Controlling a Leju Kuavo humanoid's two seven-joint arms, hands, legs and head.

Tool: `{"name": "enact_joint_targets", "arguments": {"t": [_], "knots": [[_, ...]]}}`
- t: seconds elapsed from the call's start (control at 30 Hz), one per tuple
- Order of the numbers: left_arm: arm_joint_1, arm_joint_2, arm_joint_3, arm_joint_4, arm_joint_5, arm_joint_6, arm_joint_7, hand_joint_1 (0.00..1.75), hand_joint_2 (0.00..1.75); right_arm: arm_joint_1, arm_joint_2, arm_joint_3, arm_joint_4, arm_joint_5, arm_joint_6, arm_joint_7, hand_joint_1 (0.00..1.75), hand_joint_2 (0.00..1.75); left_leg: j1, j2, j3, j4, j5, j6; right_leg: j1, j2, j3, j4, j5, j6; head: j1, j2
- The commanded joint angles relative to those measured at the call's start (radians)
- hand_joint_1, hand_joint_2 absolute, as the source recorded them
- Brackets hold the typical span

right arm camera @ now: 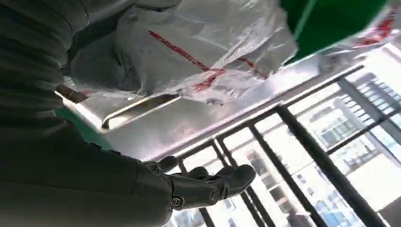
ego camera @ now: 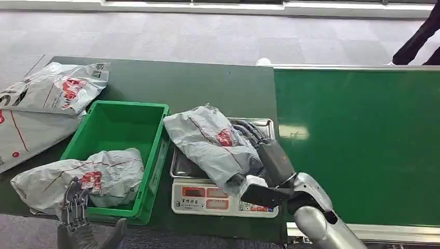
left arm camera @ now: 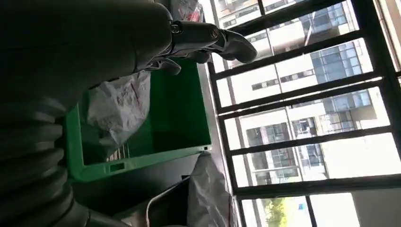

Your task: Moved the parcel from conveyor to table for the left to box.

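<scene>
A grey plastic parcel [ego camera: 210, 142] with red print lies on the metal tray [ego camera: 262, 123] of a scale [ego camera: 207, 199], between the green box [ego camera: 124, 122] and the conveyor [ego camera: 363, 145]. My right hand [ego camera: 267, 161] lies along the parcel's right side with its fingers stretched out; the parcel's near end overlaps the thumb. The right wrist view shows the parcel [right arm camera: 198, 47] on the tray [right arm camera: 189, 118] and the fingers [right arm camera: 213, 182] straight with nothing in them. A second parcel [ego camera: 104, 174] hangs over the box's front left corner. My left hand [ego camera: 77, 205] stands open just before it, fingers spread [left arm camera: 198, 40].
Two more grey parcels [ego camera: 59, 88] [ego camera: 26, 135] lie on the dark table [ego camera: 207, 88] left of the box. The green conveyor belt carries nothing. A person's dark trouser legs show at the far right beyond the belt.
</scene>
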Motion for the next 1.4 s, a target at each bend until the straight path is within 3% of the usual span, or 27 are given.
{"name": "enact_joint_targets", "arguments": {"t": [0.03, 0.17, 0.27, 0.3, 0.33, 0.37, 0.4, 0.57, 0.63, 0.67, 0.7, 0.73, 0.8, 0.9, 0.97, 1.0, 1.27, 1.4], "knots": [[-0.123, 0.091, -0.001, -0.046, -0.152, -0.077, 0.174, 0.00, 1.75, 0.177, 0.043, -0.223, -0.064, -0.518, 0.133, 0.004, 0.00, 1.75, 0.000, -0.007, -0.001, -0.002, 0.002, 0.000, 0.001, -0.007, 0.001, -0.002, 0.000, -0.001, 0.000, 0.000], [-0.181, 0.088, -0.001, -0.018, -0.223, -0.126, 0.228, 0.00, 1.75, 0.204, 0.031, -0.261, -0.050, -0.574, 0.192, 0.056, 0.00, 1.75, 0.000, -0.004, -0.001, -0.001, 0.002, 0.000, 0.000, -0.005, 0.001, -0.001, 0.000, 0.000, 0.000, 0.000], [-0.292, 0.034, -0.002, 0.046, -0.299, -0.254, 0.304, 0.00, 1.75, 0.269, 0.052, -0.359, -0.062, -0.542, 0.189, 0.037, 0.00, 1.75, 0.000, -0.006, -0.001, -0.003, 0.003, 0.001, 0.000, -0.007, 0.002, -0.003, 0.002, -0.001, 0.000, 0.000], [-0.346, 0.014, -0.021, 0.077, -0.336, -0.293, 0.327, 0.00, 1.75, 0.282, 0.099, -0.414, -0.075, -0.574, 0.145, -0.047, 0.00, 1.75, 0.000, -0.008, 0.000, -0.002, 0.003, 0.001, 0.000, -0.009, 0.002, -0.002, 0.001, -0.001, 0.000, 0.000], [-0.386, -0.009, -0.035, 0.104, -0.364, -0.306, 0.351, 0.00, 1.75, 0.280, 0.111, -0.424, -0.087, -0.582, 0.132, -0.068, 0.00, 1.75, -0.001, -0.009, -0.001, -0.003, 0.004, 0.001, 0.000, -0.010, 0.002, -0.003, 0.002, -0.001, 0.000, 0.000], [-0.437, -0.016, -0.068, 0.138, -0.405, -0.353, 0.407, 0.00, 1.75, 0.280, 0.215, -0.519, -0.136, -0.493, -0.071, -0.259, 0.00, 1.75, -0.001, -0.008, -0.001, -0.001, 0.003, 0.001, -0.001, -0.009, 0.000, -0.001, 0.001, -0.001, 0.000, 0.000], [-0.487, -0.048, -0.090, 0.176, -0.422, -0.356, 0.433, 0.00, 1.75, 0.292, 0.203, -0.478, -0.187, -0.486, -0.168, -0.242, 0.00, 1.75, -0.001, -0.011, -0.002, -0.002, 0.005, 0.001, -0.002, -0.012, 0.000, -0.002, 0.002, 0.000, 0.000, 0.000], [-0.480, -0.038, -0.101, 0.167, -0.426, -0.347, 0.443, 0.00, 1.75, 0.292, 0.180, -0.445, -0.210, -0.491, -0.204, -0.208, 0.00, 1.75, -0.001, -0.007, -0.004, -0.003, 0.007, 0.003, -0.002, -0.009, -0.001, -0.004, 0.005, 0.000, 0.000, 0.000], [-0.476, -0.035, -0.100, 0.164, -0.427, -0.346, 0.443, 0.00, 1.75, 0.291, 0.179, -0.443, -0.204, -0.493, -0.208, -0.210, 0.00, 1.75, -0.001, 0.001, 0.000, -0.002, 0.004, 0.002, -0.002, 0.000, -0.001, -0.002, 0.005, -0.001, 0.000, 0.000], [-0.507, -0.040, -0.118, 0.186, -0.467, -0.369, 0.484, 0.00, 1.75, 0.293, 0.263, -0.493, -0.238, -0.434, -0.451, -0.401, 0.00, 1.75, -0.001, 0.003, -0.001, -0.002, 0.004, 0.002, -0.001, 0.002, -0.002, -0.002, 0.005, -0.001, 0.000, 0.000], [-0.556, -0.059, -0.141, 0.231, -0.502, -0.384, 0.520, 0.00, 1.75, 0.299, 0.274, -0.465, -0.329, -0.453, -0.624, -0.449, 0.00, 1.75, -0.001, 0.003, -0.001, -0.003, 0.005, 0.001, -0.001, 0.002, -0.002, -0.003, 0.006, -0.001, 0.000, 0.000], [-0.609, -0.078, -0.167, 0.287, -0.525, -0.385, 0.545, 0.00, 1.75, 0.316, 0.303, -0.473, -0.421, -0.386, -0.695, -0.449, 0.00, 1.75, -0.001, 0.000, -0.002, -0.003, 0.005, 0.001, -0.001, -0.001, -0.002, -0.002, 0.005, -0.002, 0.000, 0.000], [-0.727, -0.114, -0.228, 0.428, -0.602, -0.407, 0.620, 0.00, 1.75, 0.378, 0.354, -0.500, -0.472, -0.350, -0.695, -0.449, 0.00, 1.75, -0.002, -0.005, -0.006, 0.001, 0.005, 0.001, -0.002, -0.006, -0.006, 0.002, 0.003, -0.001, 0.000, 0.000], [-0.828, -0.158, -0.270, 0.574, -0.620, -0.414, 0.658, 0.00, 1.75, 0.405, 0.348, -0.516, -0.420, -0.427, -0.695, -0.449, 0.00, 1.75, -0.001, -0.019, -0.006, -0.002, 0.009, 0.002, -0.001, -0.020, -0.002, -0.003, 0.004, -0.001, 0.000, 0.000], [-0.903, -0.199, -0.314, 0.682, -0.687, -0.461, 0.729, 0.00, 1.75, 0.399, 0.346, -0.522, -0.373, -0.479, -0.695, -0.449, 0.00, 1.75, 0.000, -0.009, -0.003, -0.001, 0.006, 0.001, 0.000, -0.010, -0.002, -0.002, 0.004, -0.001, 0.000, 0.000], [-0.930, -0.216, -0.335, 0.725, -0.737, -0.469, 0.757, 0.00, 1.75, 0.404, 0.274, -0.448, -0.328, -0.475, -0.695, -0.449, 0.00, 1.75, 0.000, -0.010, -0.003, -0.002, 0.007, 0.002, 0.000, -0.011, 0.000, -0.004, 0.006, -0.001, 0.000, 0.000], [-1.049, -0.327, -0.382, 1.042, -0.922, -0.565, 0.874, 0.00, 1.75, 0.345, 0.273, -0.351, -0.289, -0.401, -0.695, -0.449, 0.00, 1.75, 0.000, -0.002, -0.004, -0.002, 0.007, 0.002, -0.003, -0.003, -0.003, -0.003, 0.009, 0.001, 0.000, 0.000], [-1.054, -0.337, -0.383, 1.071, -0.930, -0.553, 0.870, 0.00, 1.75, 0.339, 0.276, -0.349, -0.282, -0.398, -0.695, -0.449, 0.00, 1.75, 0.000, -0.001, -0.003, -0.004, 0.008, 0.002, -0.002, -0.001, -0.003, -0.005, 0.010, 0.000, 0.000, 0.000]]}}
